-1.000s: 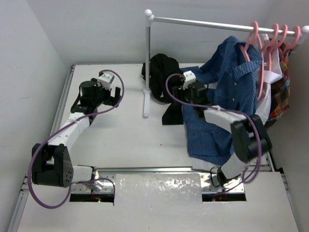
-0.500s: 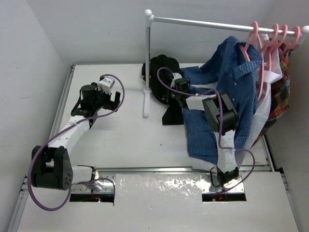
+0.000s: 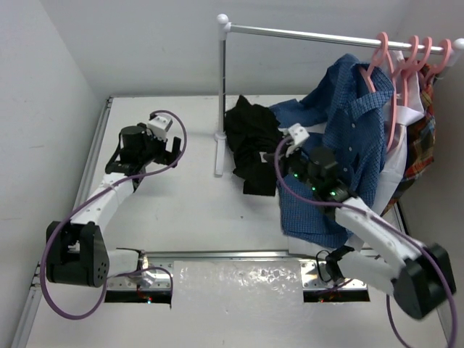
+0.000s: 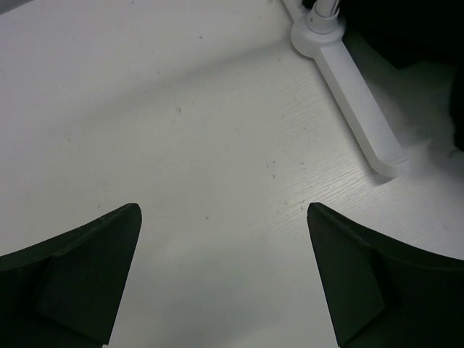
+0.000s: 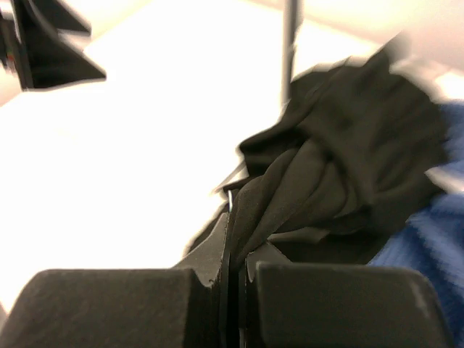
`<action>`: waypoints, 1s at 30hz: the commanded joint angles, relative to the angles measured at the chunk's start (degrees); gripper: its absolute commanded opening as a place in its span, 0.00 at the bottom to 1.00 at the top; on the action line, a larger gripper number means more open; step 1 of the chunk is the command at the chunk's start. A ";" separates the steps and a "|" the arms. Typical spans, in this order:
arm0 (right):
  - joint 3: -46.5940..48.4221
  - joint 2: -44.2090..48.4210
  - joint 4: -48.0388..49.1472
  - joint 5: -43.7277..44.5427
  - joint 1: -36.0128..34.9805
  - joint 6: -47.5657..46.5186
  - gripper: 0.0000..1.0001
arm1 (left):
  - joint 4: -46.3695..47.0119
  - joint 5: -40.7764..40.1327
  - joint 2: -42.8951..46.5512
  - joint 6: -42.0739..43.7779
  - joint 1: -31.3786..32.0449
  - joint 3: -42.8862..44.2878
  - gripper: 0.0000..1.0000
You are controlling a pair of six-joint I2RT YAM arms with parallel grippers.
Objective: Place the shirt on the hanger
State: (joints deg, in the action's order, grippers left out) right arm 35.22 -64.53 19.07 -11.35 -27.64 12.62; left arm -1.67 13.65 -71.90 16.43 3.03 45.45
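The shirt [image 3: 250, 141] right of rack post [image 3: 220, 109]

Readable text, all views: none.
Marking on shirt [image 5: 341, 167], pinched between the jaws and bunched just ahead of them: nothing legible; this view is blurred.
Top view: any print is too small to tell.

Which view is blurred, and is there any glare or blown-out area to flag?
Right wrist: motion-blurred, the plain black fabric shirt smeared, the white table blown out. Left wrist: sharp, a soft shadow across the table. Top external: sharp, glare on the shiny panel at the near edge.
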 commanded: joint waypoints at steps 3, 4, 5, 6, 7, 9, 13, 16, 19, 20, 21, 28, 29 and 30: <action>1.16 13.37 -15.01 13.51 1.27 -3.49 0.06 | -1.58 2.70 3.87 -0.08 0.22 4.12 0.97; 2.64 14.34 -17.55 21.38 1.97 -2.70 0.09 | -1.58 3.22 4.74 0.10 0.22 4.12 0.97; 3.62 14.17 -22.71 23.64 4.15 -2.17 0.15 | -1.49 3.49 5.18 0.27 0.22 3.86 0.97; 4.93 13.56 -25.02 24.44 5.65 -1.82 0.34 | -1.32 3.66 5.45 0.36 0.22 3.86 0.97; 6.07 12.69 -27.31 23.93 6.80 -1.03 0.47 | -1.32 4.36 5.98 0.36 0.22 3.68 0.97; 10.20 9.52 -33.11 21.73 9.44 -0.15 0.83 | -1.49 5.07 6.24 0.71 0.22 3.50 0.97; 12.59 8.19 -33.58 25.41 9.45 0.47 0.98 | -2.98 6.21 6.33 1.68 0.31 3.33 0.97; 11.36 8.55 -28.14 20.60 9.01 -0.66 0.81 | -3.60 6.21 6.51 2.38 0.31 2.98 0.97; 13.37 3.90 -26.28 17.16 6.55 -3.21 0.45 | -2.99 6.56 6.24 2.47 0.31 2.45 0.97; 14.08 2.06 -26.80 16.37 5.24 -3.65 0.33 | -2.81 6.74 6.24 2.21 0.31 2.36 0.97; 14.78 -1.87 -26.80 14.10 4.62 -4.01 0.32 | -2.72 6.91 5.81 2.03 0.31 2.36 0.97; 17.33 -16.49 -21.62 7.83 -2.77 -3.84 0.76 | -4.13 6.39 5.19 2.47 0.31 2.27 0.97; 17.77 -18.16 -21.53 8.54 -3.03 -3.31 0.79 | -4.13 6.22 5.10 2.56 0.31 2.10 0.96; 19.52 -21.65 -22.23 9.15 -3.21 -1.48 0.79 | -4.04 5.95 5.19 2.56 0.31 2.01 0.96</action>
State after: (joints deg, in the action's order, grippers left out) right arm 50.98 -82.08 -6.04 -0.93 -29.76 9.34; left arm -6.70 19.38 -66.81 18.20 3.03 47.03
